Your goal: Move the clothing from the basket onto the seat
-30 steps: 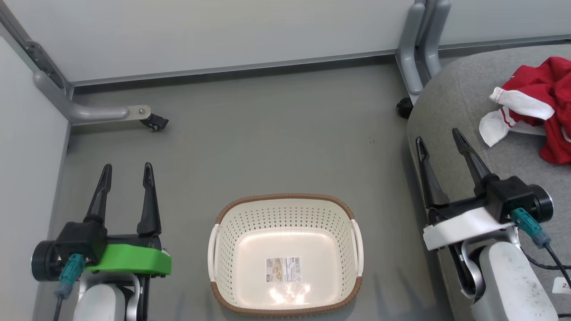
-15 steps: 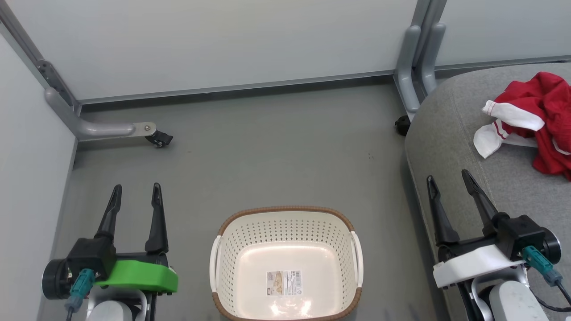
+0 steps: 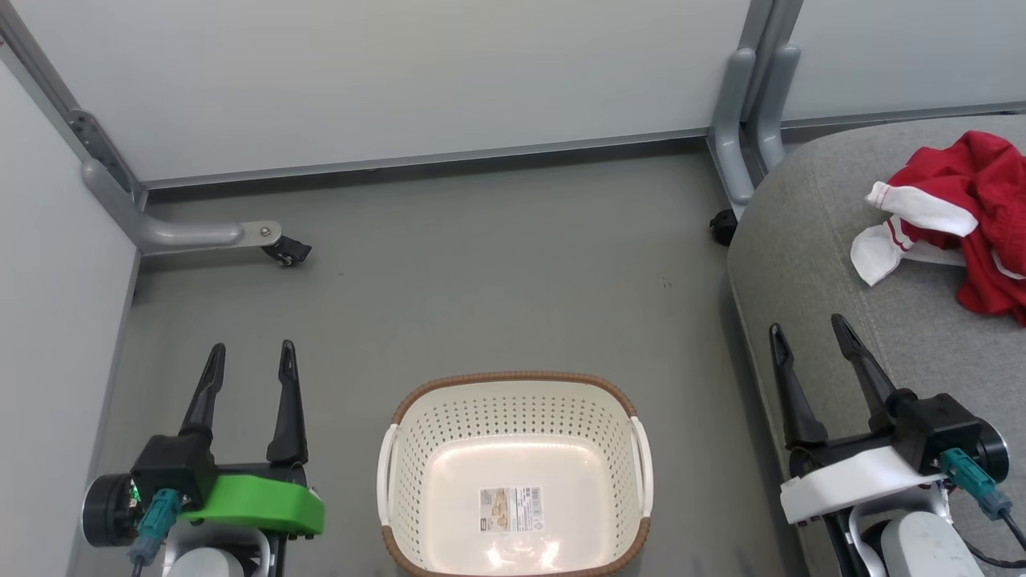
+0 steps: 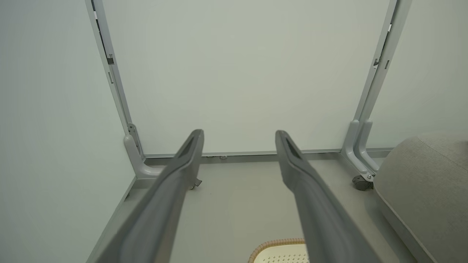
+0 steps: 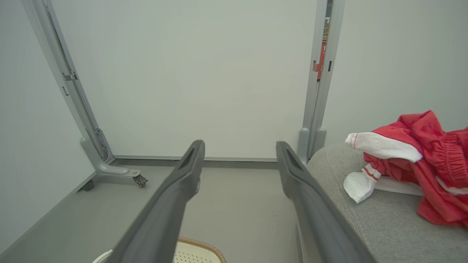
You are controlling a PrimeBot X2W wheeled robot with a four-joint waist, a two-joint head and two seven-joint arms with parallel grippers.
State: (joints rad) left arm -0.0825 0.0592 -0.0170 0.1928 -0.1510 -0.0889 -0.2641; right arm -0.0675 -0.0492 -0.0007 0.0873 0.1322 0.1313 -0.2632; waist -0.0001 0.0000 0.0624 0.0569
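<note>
The clothing (image 3: 974,216) lies bunched on the seat (image 3: 809,240) — the left pincer (image 3: 252,353) and right pincer (image 3: 807,324) hang released, flanking the basket (image 3: 513,378) on the floor (image 3: 481,264)

The basket (image 3: 513,375) stands on the floor (image 3: 481,280) between the left gripper (image 3: 252,349) and right gripper (image 3: 806,324), the seat (image 3: 809,240) to its right carrying the clothing (image 3: 962,208).

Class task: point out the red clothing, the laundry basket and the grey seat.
clothing (image 3: 990,172): head view, middle of the red fabric.
basket (image 3: 513,409): head view, its perforated far wall.
seat (image 3: 801,240): head view, bare grey cushion surface.
</note>
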